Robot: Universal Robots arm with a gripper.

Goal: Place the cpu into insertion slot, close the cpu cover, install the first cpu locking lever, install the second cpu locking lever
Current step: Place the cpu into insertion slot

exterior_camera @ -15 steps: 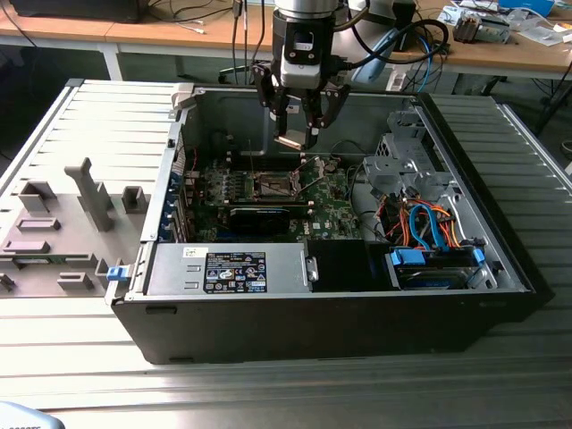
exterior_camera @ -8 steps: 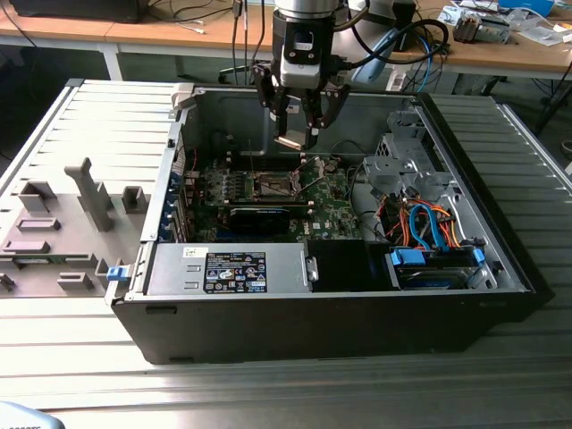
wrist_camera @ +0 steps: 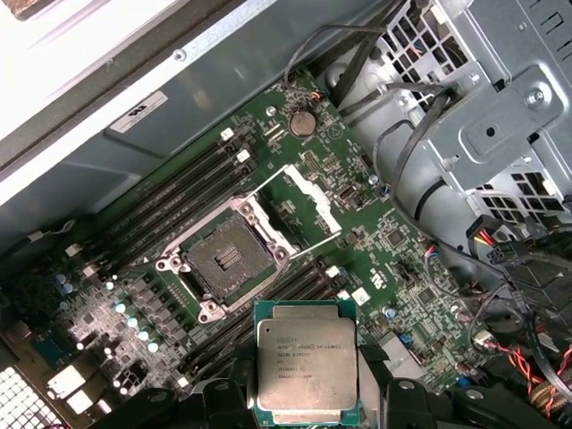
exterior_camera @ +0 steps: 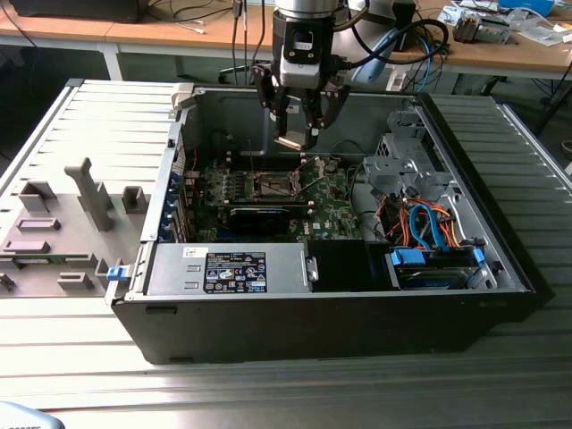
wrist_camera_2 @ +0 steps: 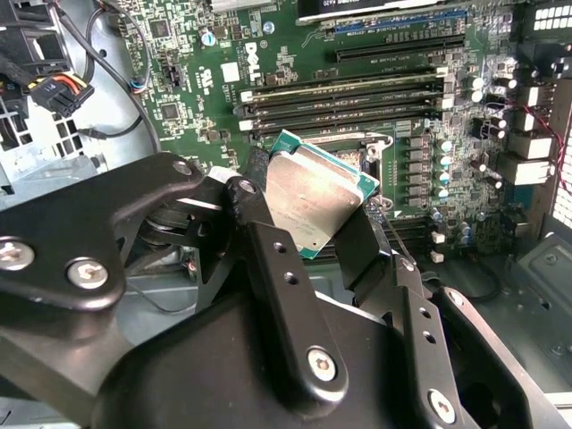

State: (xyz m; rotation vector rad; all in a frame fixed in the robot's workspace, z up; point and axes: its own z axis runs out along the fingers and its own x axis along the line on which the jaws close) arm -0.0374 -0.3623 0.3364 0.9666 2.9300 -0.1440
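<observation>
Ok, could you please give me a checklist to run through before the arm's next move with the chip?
1. Chip secure in the end effector: ok, the end effector is shut on it and holds it clear of the green board.
2. Socket empty: ok, its dark centre is bare in the first wrist view.
3. Cover off the socket: ok, it stands swung open beside the socket.
4. Chip lined up over the socket: cannot tell.
5. Chip turned to match the socket: cannot tell.
</observation>
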